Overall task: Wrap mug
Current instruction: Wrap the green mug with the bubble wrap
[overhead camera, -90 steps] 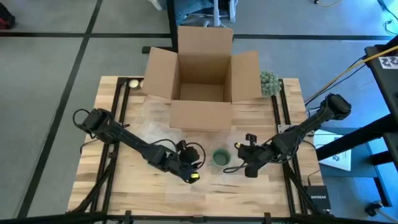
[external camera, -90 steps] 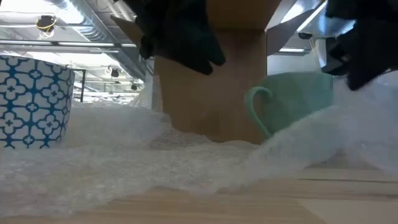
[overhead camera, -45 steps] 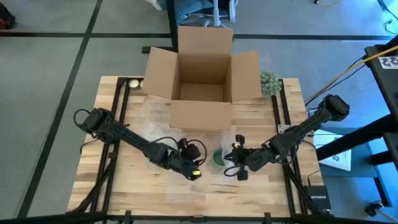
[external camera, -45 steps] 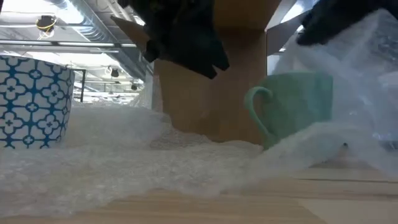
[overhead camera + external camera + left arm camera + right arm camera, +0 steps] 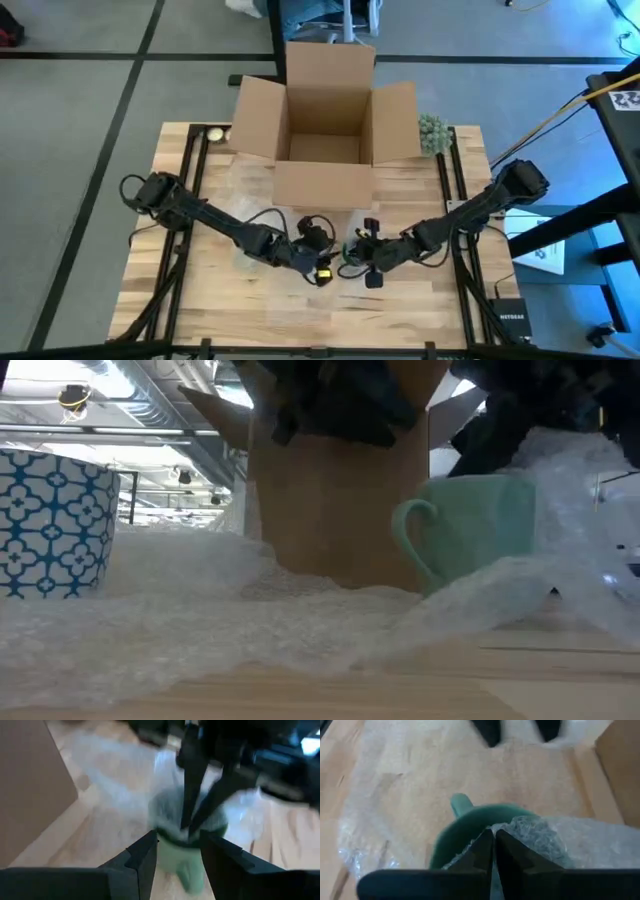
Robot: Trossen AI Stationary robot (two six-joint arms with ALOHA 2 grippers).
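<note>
A mint-green mug (image 5: pixel 470 530) stands upright on a sheet of clear bubble wrap (image 5: pixel 200 630) spread over the table in front of the box. My right gripper (image 5: pixel 493 840) hovers over the mug's rim, shut on a raised part of the wrap. My left gripper (image 5: pixel 177 851) stands open just left of the mug (image 5: pixel 182 860), its fingers pointing at the mug's side; I cannot tell whether they touch it. The mug's handle (image 5: pixel 460 804) points toward the table's left side. My right gripper pinches an edge of the bubble wrap (image 5: pixel 520 832) between its two fingers, coming slanting down from the table's right. The wrap is lifted over the right side of the mug and drapes across its rim, while the rest lies on the table. I cannot tell how many layers are in the pinch.
An open cardboard box (image 5: pixel 325 110) stands at the far middle of the table. A blue-and-white patterned mug (image 5: pixel 50 520) sits on the wrap to the left. A green knobbly object (image 5: pixel 432 132) and a small ball (image 5: pixel 214 133) lie at the far corners.
My right gripper has moved toward the table's left, drawing the wrap's edge up and over the mug's right side. My left gripper has moved right, toward the mug. The mug has stayed in place.
</note>
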